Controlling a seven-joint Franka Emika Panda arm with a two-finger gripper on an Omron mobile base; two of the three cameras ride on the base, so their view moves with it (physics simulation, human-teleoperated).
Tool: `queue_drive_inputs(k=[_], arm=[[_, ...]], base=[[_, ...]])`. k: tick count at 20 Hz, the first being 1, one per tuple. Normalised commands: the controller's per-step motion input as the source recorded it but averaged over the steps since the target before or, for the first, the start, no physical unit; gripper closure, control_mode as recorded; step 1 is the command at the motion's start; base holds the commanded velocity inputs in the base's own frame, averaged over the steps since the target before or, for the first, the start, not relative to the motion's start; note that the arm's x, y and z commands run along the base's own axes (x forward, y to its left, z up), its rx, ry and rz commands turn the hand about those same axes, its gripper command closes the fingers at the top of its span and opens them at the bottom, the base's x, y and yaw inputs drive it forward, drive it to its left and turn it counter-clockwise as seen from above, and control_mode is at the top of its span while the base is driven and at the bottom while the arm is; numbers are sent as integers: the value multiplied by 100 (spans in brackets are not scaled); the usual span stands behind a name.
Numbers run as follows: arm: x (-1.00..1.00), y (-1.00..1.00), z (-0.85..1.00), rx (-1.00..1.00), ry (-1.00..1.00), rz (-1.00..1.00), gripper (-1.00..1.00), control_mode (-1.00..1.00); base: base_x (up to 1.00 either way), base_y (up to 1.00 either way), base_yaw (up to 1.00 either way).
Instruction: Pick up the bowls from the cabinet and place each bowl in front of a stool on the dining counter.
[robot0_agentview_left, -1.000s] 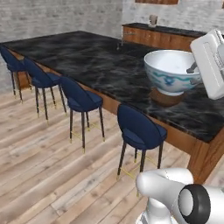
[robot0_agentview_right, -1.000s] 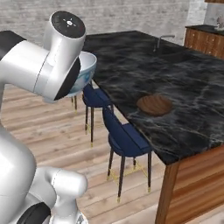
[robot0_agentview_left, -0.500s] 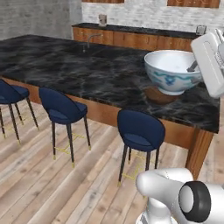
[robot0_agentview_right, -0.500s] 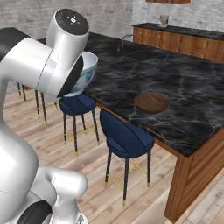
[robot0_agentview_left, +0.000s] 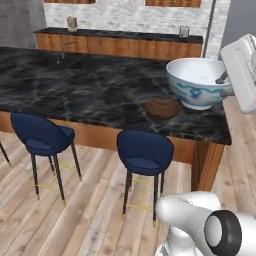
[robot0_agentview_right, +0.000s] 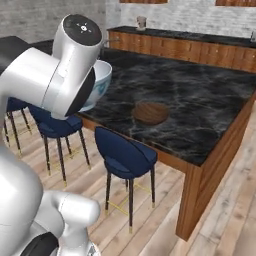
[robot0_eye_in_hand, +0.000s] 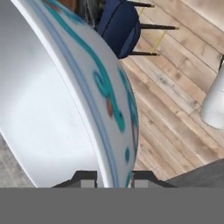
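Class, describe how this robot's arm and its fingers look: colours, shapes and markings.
The arm is made of glossy white, rounded, tube-like segments, with a dark grey round cap at the joint. The base joint below shows a black ring. The fingers are small, dark, blocky tips. No cables show, but the cap has small white markings.

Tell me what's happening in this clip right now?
The gripper is shut on the rim of the white bowl, carrying it in the air near the dining counter. The wooden bowl already sits on the counter near its corner, in front of a blue stool. The white bowl isn't set down yet.
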Motion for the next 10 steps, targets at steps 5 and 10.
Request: queue_drive_inputs(k=[5,10], arm=[[0,0,0,0,0,0,100,100],[0,0,0,0,0,0,100,100]], base=[[75,100,-36],[80,100,-24]])
